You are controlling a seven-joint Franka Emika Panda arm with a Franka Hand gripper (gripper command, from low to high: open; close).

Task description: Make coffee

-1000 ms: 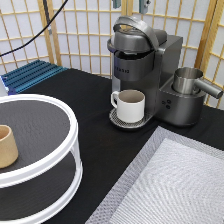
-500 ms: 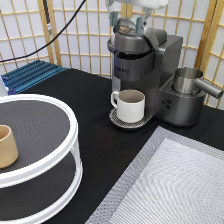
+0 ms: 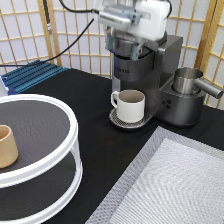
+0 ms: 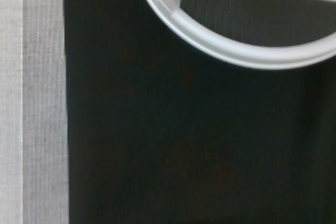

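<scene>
Jaws are blending into the coffee machine's (image 3: 159,75) lid, so I'm not telling spread from pinched. The gripper (image 3: 127,46) is hanging right over it, with the mug (image 3: 131,106) sitting straight below. The coffee pod isn't showing anywhere. I'm guessing it's working the lid step, which is calling for gentle, square contact.

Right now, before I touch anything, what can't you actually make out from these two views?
- The tool, exterior view: it is at the coffee machine's top, but its grey fingers blend into the lid.
- Coffee pod: not seen in either view; whether the tool carries it cannot be told.
- Inside of the mug, exterior view: the camera angle hides its contents.
- Wrist view: only the black table, a grey mat and a white rim cut off by the edge.
</scene>
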